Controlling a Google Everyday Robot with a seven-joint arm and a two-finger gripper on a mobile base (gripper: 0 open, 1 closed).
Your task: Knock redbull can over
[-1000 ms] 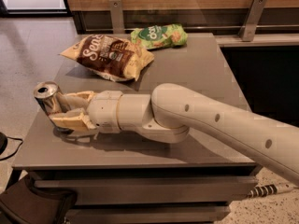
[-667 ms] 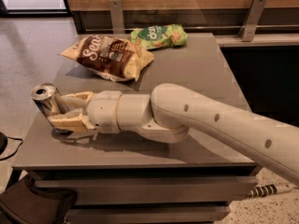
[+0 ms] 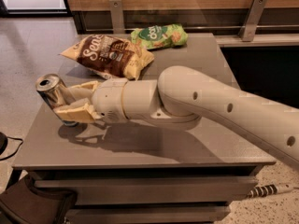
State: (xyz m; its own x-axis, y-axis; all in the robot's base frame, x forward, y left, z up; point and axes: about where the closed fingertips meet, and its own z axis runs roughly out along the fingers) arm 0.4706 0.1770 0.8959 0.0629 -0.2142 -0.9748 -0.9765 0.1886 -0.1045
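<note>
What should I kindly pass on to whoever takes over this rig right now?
Gripper: low over the table's left side, against the can.
Can: tilted left near the table's left edge, base down, not lying flat.
Brown bag and green bag: at the back, apart from the arm.
Done: contact made, can tilted.
Left: lift it clear of the table.

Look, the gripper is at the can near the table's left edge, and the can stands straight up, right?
Not quite: in the camera view the can is tilted, its top leaning left. The gripper is at it, near the table's left edge.
</note>
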